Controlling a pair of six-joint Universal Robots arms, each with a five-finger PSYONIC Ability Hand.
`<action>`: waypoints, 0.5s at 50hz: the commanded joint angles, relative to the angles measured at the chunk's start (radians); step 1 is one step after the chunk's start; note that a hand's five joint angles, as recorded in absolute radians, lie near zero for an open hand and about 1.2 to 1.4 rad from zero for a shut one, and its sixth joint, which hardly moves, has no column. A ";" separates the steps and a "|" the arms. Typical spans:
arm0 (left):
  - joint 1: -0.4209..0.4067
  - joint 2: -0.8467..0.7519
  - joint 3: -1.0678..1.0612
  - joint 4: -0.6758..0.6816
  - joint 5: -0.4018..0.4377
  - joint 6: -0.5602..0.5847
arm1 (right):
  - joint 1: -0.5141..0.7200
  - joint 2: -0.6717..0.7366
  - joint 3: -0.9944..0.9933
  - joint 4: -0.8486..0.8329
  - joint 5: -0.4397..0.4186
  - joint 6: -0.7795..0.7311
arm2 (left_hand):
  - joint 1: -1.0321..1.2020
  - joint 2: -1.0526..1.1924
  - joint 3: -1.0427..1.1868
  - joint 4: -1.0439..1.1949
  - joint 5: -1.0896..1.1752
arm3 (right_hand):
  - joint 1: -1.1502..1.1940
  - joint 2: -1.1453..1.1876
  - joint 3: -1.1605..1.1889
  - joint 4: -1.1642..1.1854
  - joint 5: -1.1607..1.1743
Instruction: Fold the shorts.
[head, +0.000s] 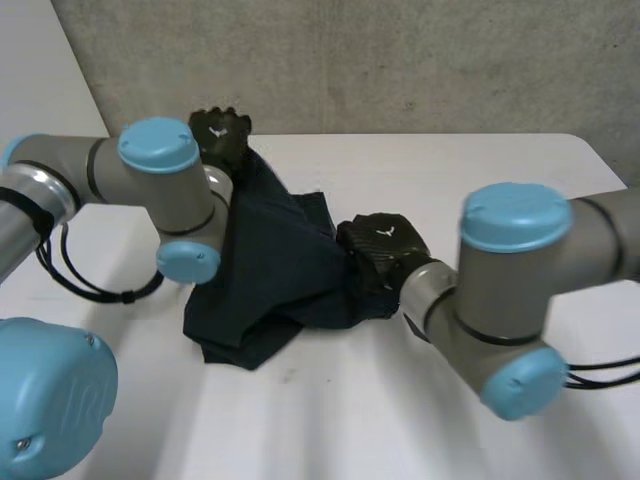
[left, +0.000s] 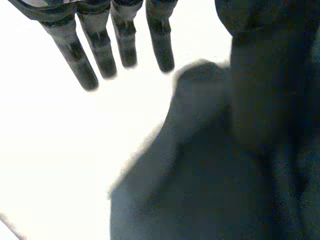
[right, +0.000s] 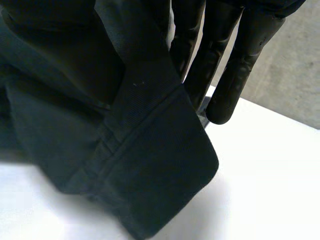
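My left hand (head: 221, 133) sits at the 11 o'clock edge of the dark navy shorts (head: 280, 270). Its fingers (left: 102, 50) are straight and released over bare white desk (head: 450, 170), with the cloth just beside them. My right hand (head: 385, 250) is at the 3 o'clock edge, grasping the stitched hem (right: 160, 145) between thumb and fingers, and that fold is raised off the desk. The shorts lie crumpled mid-desk between my arms. Open desk stretches toward 1 and 2 o'clock, and along the near side at 6 o'clock.
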 joint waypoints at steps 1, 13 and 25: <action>-0.008 0.283 -0.362 -0.029 0.005 -0.012 | 0.021 0.108 -0.128 0.025 0.063 -0.001 | -0.248 -0.158 -0.163 -0.154 -0.143 | 0.451 0.223 0.213 0.210 0.241; 0.095 0.742 -0.939 -0.066 -0.005 -0.261 | 0.019 0.074 -0.131 0.025 0.089 -0.001 | -0.236 -0.146 -0.151 -0.142 -0.131 | 0.451 0.223 0.213 0.210 0.241; 0.222 0.790 -1.154 -0.147 0.194 -0.497 | 0.021 0.050 -0.121 0.027 0.089 -0.001 | -0.145 -0.055 -0.060 -0.051 -0.040 | 0.451 0.223 0.213 0.210 0.241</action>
